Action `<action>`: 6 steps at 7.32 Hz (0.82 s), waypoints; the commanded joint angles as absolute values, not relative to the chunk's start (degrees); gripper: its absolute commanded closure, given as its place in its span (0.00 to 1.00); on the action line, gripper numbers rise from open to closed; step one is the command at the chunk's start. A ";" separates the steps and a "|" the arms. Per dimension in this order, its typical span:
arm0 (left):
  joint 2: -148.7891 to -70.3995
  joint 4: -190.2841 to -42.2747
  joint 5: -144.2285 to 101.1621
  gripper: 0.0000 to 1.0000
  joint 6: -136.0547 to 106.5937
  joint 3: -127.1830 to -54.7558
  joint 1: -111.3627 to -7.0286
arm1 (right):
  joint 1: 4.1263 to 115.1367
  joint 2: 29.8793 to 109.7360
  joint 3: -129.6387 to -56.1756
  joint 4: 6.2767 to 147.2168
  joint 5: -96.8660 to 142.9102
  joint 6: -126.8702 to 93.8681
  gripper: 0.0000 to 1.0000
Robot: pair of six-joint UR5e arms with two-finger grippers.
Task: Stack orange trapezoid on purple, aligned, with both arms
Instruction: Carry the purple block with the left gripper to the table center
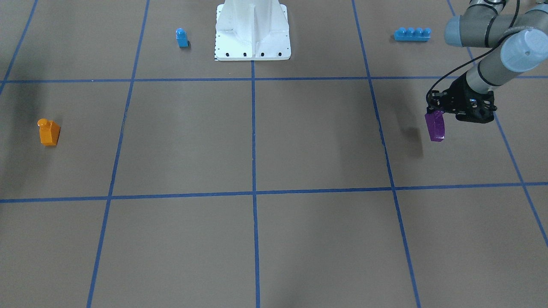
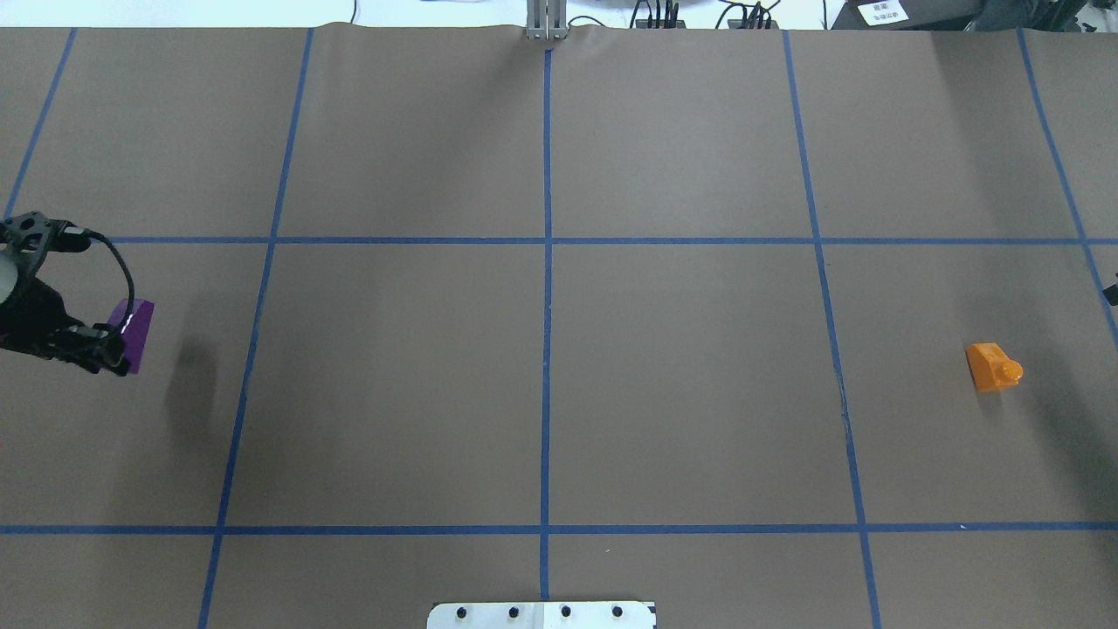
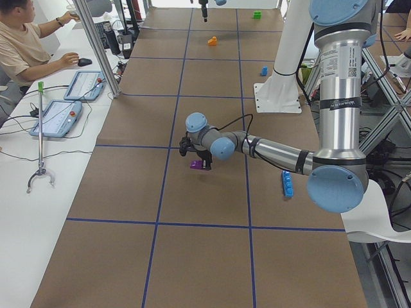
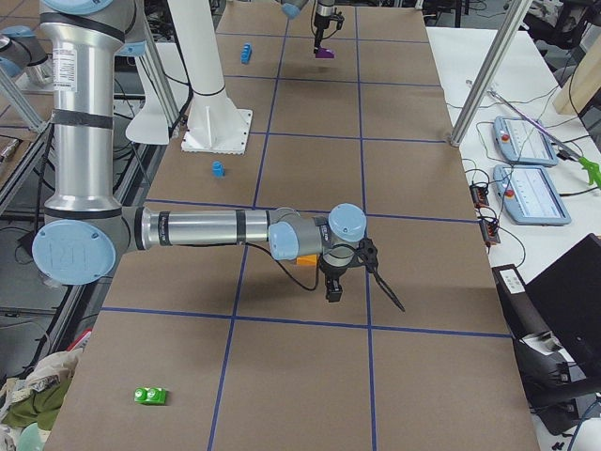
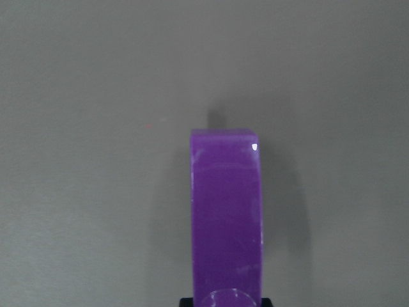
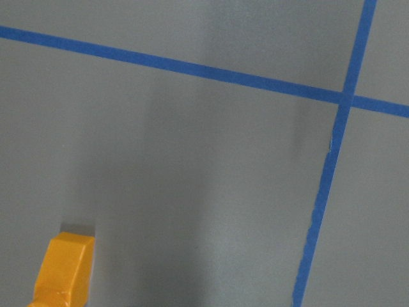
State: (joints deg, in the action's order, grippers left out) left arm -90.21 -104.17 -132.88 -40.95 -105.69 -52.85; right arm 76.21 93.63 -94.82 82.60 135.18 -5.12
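The purple block (image 1: pixel 436 126) hangs in my left gripper (image 1: pixel 441 113), which is shut on it and holds it above the table at my far left. It also shows in the overhead view (image 2: pixel 135 332) and stands in the lower middle of the left wrist view (image 5: pixel 225 217). The orange trapezoid (image 1: pixel 49 133) sits on the table at my far right, stud to one side, and shows in the overhead view (image 2: pixel 993 367) and at the lower left of the right wrist view (image 6: pixel 64 268). My right gripper (image 4: pixel 333 291) hovers close to it; I cannot tell whether it is open or shut.
A small blue single-stud block (image 1: pixel 182 37) and a long blue four-stud brick (image 1: pixel 412 34) lie either side of the white robot base (image 1: pixel 252 38). A green block (image 4: pixel 150 396) lies at the table's right end. An operator (image 3: pixel 26 45) sits beside the table.
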 commanded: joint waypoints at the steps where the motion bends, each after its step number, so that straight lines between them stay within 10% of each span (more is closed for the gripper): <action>1: -107.15 -93.47 -132.37 1.00 -50.40 -107.32 -48.90 | 76.29 93.43 -95.36 82.53 135.18 -5.10 0.00; 3: -118.77 -91.94 -125.21 1.00 -63.24 -103.65 -37.39 | 76.20 93.08 -95.36 82.53 135.18 -5.19 0.00; 6: -141.65 -91.23 -121.91 1.00 -63.90 -79.85 -33.14 | 76.29 93.16 -95.45 82.53 135.26 -5.19 0.00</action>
